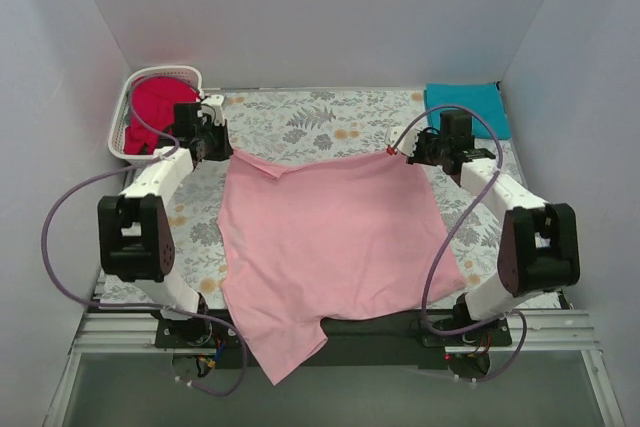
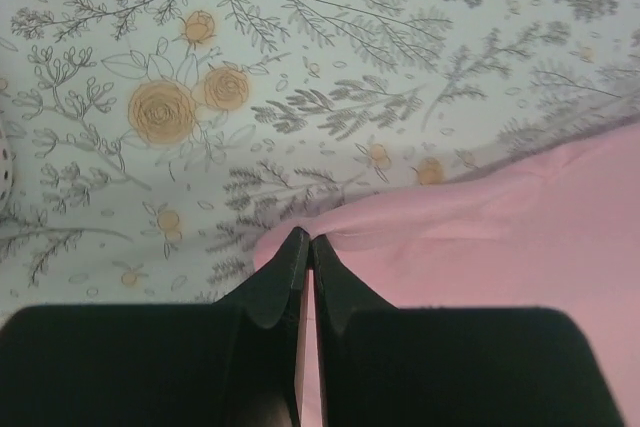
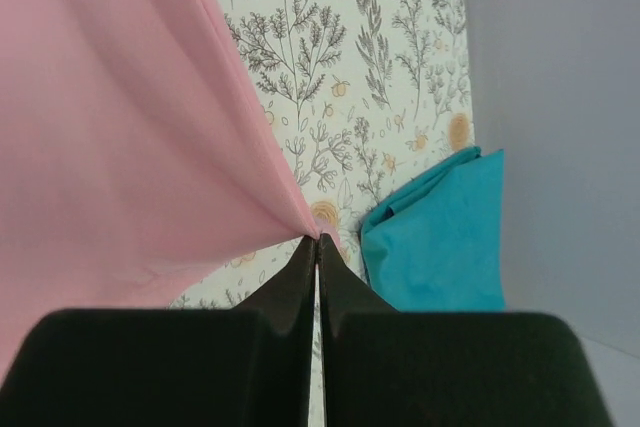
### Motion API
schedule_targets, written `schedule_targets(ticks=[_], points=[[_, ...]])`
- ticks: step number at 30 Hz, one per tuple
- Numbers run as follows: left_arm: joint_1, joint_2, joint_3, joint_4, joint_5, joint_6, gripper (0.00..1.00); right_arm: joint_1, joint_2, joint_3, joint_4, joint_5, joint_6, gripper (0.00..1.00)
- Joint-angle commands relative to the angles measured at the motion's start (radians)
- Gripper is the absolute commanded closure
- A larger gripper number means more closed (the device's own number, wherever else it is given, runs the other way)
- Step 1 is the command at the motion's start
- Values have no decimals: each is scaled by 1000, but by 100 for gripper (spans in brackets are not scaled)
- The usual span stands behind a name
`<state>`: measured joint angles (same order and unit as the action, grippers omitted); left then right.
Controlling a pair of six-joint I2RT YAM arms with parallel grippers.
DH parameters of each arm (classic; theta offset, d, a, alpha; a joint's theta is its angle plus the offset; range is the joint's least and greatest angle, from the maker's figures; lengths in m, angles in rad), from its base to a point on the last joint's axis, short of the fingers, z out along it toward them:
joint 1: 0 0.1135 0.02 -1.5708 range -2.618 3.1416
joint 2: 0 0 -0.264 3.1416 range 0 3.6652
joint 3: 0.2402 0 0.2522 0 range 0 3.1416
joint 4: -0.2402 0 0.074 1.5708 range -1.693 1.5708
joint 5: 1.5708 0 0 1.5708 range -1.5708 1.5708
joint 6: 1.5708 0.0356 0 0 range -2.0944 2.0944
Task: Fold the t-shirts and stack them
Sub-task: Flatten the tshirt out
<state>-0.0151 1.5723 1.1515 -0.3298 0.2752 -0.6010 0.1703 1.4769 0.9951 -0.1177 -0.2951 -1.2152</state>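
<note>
Both arms reach fwd from their bases, spread wide. L arm (image 1: 160, 172) runs up and slightly inward, its dark elbow block low on the left. R arm (image 1: 495, 187) mirrors it on the right. L gripper (image 2: 306, 239): fingers pressed together, tips pinching an edge of the pink t-shirt (image 2: 500, 247). R gripper (image 3: 317, 239): closed tight too, tips nipping a corner of the same shirt. Grippers approx level w/ each other, well apart.

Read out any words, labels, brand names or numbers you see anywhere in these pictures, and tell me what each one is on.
None: no readable text shows in any view.
The pink t-shirt, teal t-shirt and red t-shirt are plain, the floral tablecloth carries only a pattern, and the white basket bears no label.
</note>
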Motion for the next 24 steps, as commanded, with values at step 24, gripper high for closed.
schedule_targets(ticks=[24], points=[[7,143,173,19,-13,4,100,-2,261,254,70,117,-89,99]])
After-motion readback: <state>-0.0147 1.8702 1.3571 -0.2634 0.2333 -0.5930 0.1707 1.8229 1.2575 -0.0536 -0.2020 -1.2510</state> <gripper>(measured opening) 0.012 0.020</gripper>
